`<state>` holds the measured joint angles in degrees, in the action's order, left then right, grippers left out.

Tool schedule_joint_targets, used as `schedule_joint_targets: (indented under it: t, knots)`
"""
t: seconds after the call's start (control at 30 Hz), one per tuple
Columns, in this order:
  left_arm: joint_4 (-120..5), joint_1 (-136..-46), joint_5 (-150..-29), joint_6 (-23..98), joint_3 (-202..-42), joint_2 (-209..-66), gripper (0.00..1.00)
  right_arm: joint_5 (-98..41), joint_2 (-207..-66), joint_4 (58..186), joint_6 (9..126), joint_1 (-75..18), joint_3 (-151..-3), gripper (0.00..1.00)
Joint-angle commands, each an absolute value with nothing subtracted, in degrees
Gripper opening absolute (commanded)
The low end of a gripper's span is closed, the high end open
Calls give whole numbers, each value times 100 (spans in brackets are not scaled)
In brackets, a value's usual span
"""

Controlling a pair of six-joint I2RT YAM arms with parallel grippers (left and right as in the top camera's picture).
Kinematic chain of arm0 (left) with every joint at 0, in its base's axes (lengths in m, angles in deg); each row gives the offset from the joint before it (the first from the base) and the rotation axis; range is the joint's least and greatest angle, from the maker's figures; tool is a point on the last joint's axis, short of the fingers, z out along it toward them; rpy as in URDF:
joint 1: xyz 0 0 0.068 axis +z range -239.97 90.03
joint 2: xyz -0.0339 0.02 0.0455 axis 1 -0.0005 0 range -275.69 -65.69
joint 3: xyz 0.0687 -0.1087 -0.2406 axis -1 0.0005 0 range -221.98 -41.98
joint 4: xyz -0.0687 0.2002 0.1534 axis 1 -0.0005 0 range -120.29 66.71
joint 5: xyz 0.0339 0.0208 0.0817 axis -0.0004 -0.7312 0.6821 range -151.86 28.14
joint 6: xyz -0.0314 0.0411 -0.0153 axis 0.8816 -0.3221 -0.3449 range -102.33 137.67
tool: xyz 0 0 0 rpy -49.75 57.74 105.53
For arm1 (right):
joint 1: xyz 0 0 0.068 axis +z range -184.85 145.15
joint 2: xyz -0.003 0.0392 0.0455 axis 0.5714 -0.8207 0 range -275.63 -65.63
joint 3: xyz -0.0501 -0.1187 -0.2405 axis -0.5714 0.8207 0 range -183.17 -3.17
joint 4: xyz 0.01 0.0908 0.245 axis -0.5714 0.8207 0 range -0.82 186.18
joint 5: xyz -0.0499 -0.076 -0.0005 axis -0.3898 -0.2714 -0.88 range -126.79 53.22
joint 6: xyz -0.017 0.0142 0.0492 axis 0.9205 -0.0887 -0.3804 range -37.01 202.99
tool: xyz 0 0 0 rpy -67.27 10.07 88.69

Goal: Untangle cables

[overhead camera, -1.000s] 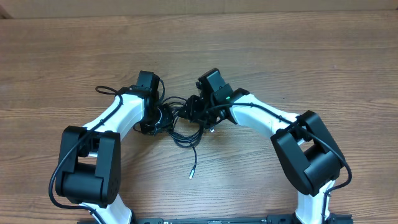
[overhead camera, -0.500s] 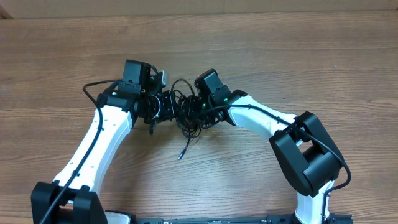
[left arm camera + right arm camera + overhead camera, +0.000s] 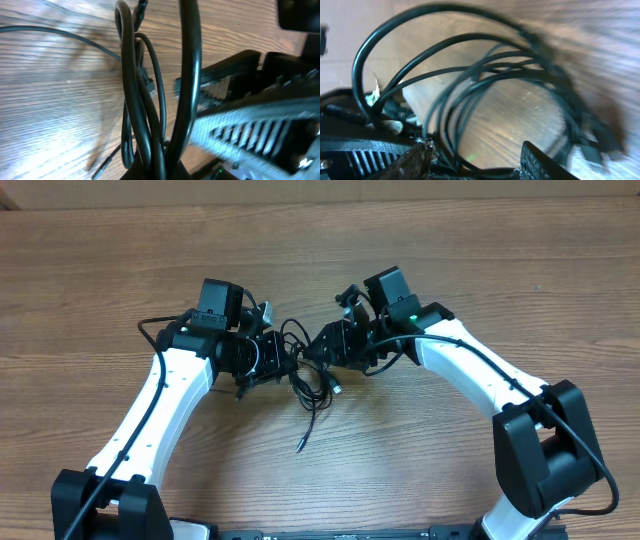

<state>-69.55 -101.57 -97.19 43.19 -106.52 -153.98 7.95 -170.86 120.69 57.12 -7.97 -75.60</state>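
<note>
A tangle of thin black cables (image 3: 305, 370) hangs above the wooden table between my two grippers. One loose end with a small plug (image 3: 300, 445) trails toward the front. My left gripper (image 3: 265, 358) is at the tangle's left side. In the left wrist view it (image 3: 160, 176) is shut on several strands of the cables (image 3: 131, 100), which rise out of the jaws. My right gripper (image 3: 335, 345) is at the tangle's right side. In the right wrist view its fingers (image 3: 415, 160) stand wide apart, with cable loops (image 3: 470, 75) passing between them; the gripper (image 3: 477, 162) is open.
The wooden table (image 3: 450, 250) stretches all round the tangle. My right gripper's black ribbed body (image 3: 250, 120) fills the right of the left wrist view, close to the held strands. Both white arms reach in from the front edge.
My right arm has swung to the right and drawn the tangle's loops wider. My left arm has risen. The loose plug end slid slightly.
</note>
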Motion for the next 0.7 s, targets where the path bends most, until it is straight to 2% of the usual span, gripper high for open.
schedule_joint_targets:
  t: [0.0,0.23,0.27,0.37,0.53,0.6,0.63,0.67]
  knots:
    - [-6784,-10161,-10445,4229,-10684,-15431,4,427,-17160,12104,5345,-483,-7553,54]
    - [-6561,-10161,-10808,4236,-10687,-15431,4,309,-17346,11619,4866,-269,-7553,54]
    - [-6541,-10161,-10808,4238,-10684,-15431,4,314,-17346,11571,4823,-260,-7553,53]
    - [-6323,-10133,-11009,4255,-10687,-15431,4,314,-17346,11584,4820,-251,-7553,36]
    - [-5571,-9905,-12128,4408,-10687,-15431,4,231,-17346,11584,4823,-109,-7553,34]
    - [-5429,-9798,-12571,4408,-10687,-15431,4,45,-17346,11610,4820,-32,-7553,23]
    - [-5436,-9735,-12665,4408,-10687,-15429,4,78,-17344,11612,4674,-54,-7555,9]
    - [-5462,-9689,-12687,4402,-10687,-15429,4,128,-17344,11610,4602,-89,-7555,6]
